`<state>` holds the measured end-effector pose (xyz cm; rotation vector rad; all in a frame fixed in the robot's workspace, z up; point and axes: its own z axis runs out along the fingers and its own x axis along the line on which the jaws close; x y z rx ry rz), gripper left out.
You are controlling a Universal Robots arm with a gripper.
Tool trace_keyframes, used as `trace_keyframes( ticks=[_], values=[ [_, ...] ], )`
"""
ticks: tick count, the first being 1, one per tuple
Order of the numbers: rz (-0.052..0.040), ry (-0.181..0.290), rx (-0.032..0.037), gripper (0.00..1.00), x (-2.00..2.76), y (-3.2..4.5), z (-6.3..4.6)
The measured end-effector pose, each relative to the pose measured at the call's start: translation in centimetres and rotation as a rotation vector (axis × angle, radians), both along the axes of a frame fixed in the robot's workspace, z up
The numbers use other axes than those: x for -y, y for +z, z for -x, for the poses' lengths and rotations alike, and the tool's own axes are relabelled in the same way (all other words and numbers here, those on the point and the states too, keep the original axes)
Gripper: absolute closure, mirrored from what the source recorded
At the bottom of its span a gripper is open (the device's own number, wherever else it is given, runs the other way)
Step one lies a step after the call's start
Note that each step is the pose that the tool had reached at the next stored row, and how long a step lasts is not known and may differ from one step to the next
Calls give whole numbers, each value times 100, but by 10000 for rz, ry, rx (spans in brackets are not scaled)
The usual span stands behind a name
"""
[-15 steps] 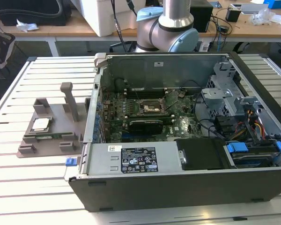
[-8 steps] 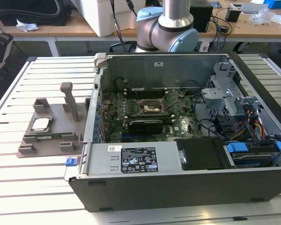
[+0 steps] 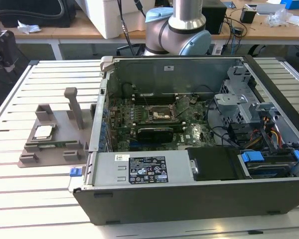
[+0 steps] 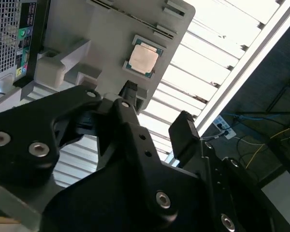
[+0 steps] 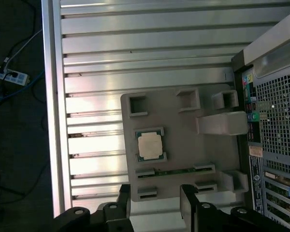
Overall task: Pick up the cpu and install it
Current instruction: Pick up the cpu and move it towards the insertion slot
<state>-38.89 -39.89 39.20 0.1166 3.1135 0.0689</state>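
The cpu (image 3: 43,132) is a small silver square lying flat in a recess of the grey holder (image 3: 60,124), on the slatted table at the exterior view's left. In both wrist views the cpu (image 5: 149,145) (image 4: 143,59) is seen from well above. My gripper (image 5: 157,205) (image 4: 157,116) hangs high over the holder's edge, open, its black fingers (image 5: 189,203) apart with nothing between them. Inside the open computer case (image 3: 189,204), the motherboard's square socket (image 3: 162,113) sits near the middle.
A green memory stick (image 5: 176,170) lies in a slot of the holder (image 5: 183,140) beside the cpu. A tall post (image 3: 74,107) rises from the holder. A black graphics card (image 3: 157,132) sits just in front of the socket. Cables and drive bays (image 3: 259,129) crowd the case's right side.
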Motion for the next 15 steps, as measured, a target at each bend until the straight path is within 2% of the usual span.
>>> trace_keyframes(
  ticks=[1, 2, 3, 4, 5, 6, 7, 9, 12, 15],
  values=[
    [0, 0, 0, 40, 0, 0, 0],
    [0, 0, 0, 40, 0, 0, 0],
    [0, 0, 0, 34, 0, 0, 1],
    [42, -1, -1, 34, -1, 0, 3],
    [154, 9, -2, 34, -1, 1, 3],
    [404, 118, 1, 34, -1, 1, 1],
    [497, 257, 5, 34, 0, -1, 1],
    [500, 521, 11, 34, -2, -4, 0],
    [498, 522, 0, 34, -2, -71, 0],
    [498, 522, 1, 34, -2, -102, 0]
  ],
)
